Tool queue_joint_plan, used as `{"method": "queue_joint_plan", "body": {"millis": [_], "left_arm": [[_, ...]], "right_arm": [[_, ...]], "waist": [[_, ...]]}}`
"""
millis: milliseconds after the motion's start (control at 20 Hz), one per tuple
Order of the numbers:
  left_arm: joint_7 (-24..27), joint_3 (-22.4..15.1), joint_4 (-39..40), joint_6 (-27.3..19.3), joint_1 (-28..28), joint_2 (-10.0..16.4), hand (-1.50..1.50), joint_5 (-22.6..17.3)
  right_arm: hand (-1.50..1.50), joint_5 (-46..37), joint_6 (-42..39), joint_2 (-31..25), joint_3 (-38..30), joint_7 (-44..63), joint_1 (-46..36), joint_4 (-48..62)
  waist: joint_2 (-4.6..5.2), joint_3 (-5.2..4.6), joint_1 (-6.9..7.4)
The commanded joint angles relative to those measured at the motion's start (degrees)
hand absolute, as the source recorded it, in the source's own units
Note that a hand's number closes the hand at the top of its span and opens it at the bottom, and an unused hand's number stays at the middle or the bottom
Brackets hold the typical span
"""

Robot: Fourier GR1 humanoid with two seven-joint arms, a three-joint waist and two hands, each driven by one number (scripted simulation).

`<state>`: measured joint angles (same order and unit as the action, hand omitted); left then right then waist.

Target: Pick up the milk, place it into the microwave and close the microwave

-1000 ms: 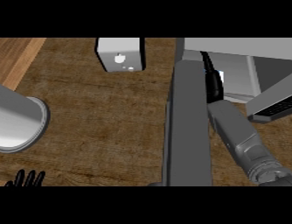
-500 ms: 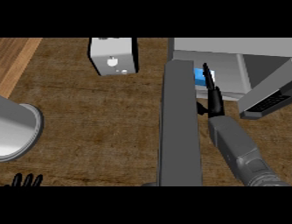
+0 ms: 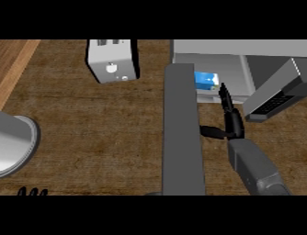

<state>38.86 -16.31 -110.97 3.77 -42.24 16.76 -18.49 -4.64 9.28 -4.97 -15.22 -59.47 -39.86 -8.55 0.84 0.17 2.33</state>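
The milk, a blue and white carton, stands inside the open microwave at the top right. The microwave's door is swung open and shows edge-on as a long grey bar running down the middle. My right hand is just in front of the opening, to the right of the door. Its fingers are straight, with the tips beside the carton's right edge and the thumb out toward the door. It holds nothing. Only the fingertips of my left hand show, resting at the lower left edge.
A grey toaster stands at the top, left of the door. A large grey cylindrical pot fills the left side. A grey panel with dark buttons hangs to the right of the microwave's opening. A lighter wooden strip runs along the far left.
The view has shifted, so the toaster and microwave now sit further left and lower. The right hand has drawn back a little from the opening and more of the milk shows.
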Motion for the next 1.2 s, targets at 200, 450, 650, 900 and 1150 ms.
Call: {"method": "queue_joint_plan", "body": {"millis": [200, 450, 650, 900, 1150], "left_arm": [[-2.3, -4.0, 1.4, -2.1, 1.7, -1.2, -1.50, 5.9], [-6.4, -4.7, 2.8, -2.4, 5.4, -2.1, -1.50, 5.5], [-7.4, -8.5, 4.7, -1.9, 8.1, -3.3, -1.50, 7.9], [-12.8, -8.4, 7.4, 0.7, 15.4, -1.1, -1.50, 9.5], [-13.5, -13.2, 10.7, -1.4, 19.5, -2.8, 1.50, 18.3]], "right_arm": [[-1.50, -1.2, -10.6, -2.1, 2.6, -3.9, 6.6, -2.9], [-1.50, 0.2, -11.3, -3.7, 2.3, -5.2, 13.0, -7.1], [-1.50, 1.6, -16.1, -9.6, 1.2, -5.8, 16.4, -9.2], [1.50, 3.0, -17.1, -9.4, 1.4, -4.9, 21.4, -14.5], [-1.50, 4.8, -19.1, -10.8, 1.0, -5.8, 27.8, -18.6]], "waist": [[-0.76, -0.13, -1.78], [-0.91, -0.18, -2.48], [-0.78, -0.14, -2.60], [-0.91, -0.19, -3.15], [-1.01, -0.19, -3.08]]}}
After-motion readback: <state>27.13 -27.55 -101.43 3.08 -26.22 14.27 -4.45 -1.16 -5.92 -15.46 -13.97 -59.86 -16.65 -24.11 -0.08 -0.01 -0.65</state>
